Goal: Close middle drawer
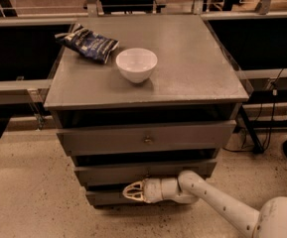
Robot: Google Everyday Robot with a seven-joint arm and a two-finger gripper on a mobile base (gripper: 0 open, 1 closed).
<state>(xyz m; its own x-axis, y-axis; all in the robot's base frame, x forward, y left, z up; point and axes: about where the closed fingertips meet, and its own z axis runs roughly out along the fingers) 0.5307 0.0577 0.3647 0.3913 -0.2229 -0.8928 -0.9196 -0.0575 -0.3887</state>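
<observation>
although the grey cabinet (192,63) fills most of the view, the work is low on its front. the middle drawer (98,173) sits second from the top, under the taller-fronted top drawer (98,140) and above the bottom drawer (103,198). its low front panel seems to stand a little out from the frame, with a dark gap above it.

it looks like a long box of painted boards, so i'd judge it stiff, fairly heavy and not fragile (it should take a firm shove). closing needs no grasp, just a flat push on the front panel. the centre is the best spot, since pressing near one end could skew the box and jam it. the panel is narrow top to bottom and probably smooth, so a slanted push might slide off.

the arm (217,202) reaches in from the lower right. the gripper (129,191) points left in front of the bottom drawer, just under the middle drawer's lower edge. whether it touches that edge, or whether the pincer is open or closed, i cannot tell.

a white bowl (136,64) and a dark snack bag (89,42) rest on top, and a hard slam might jolt the bowl.
</observation>
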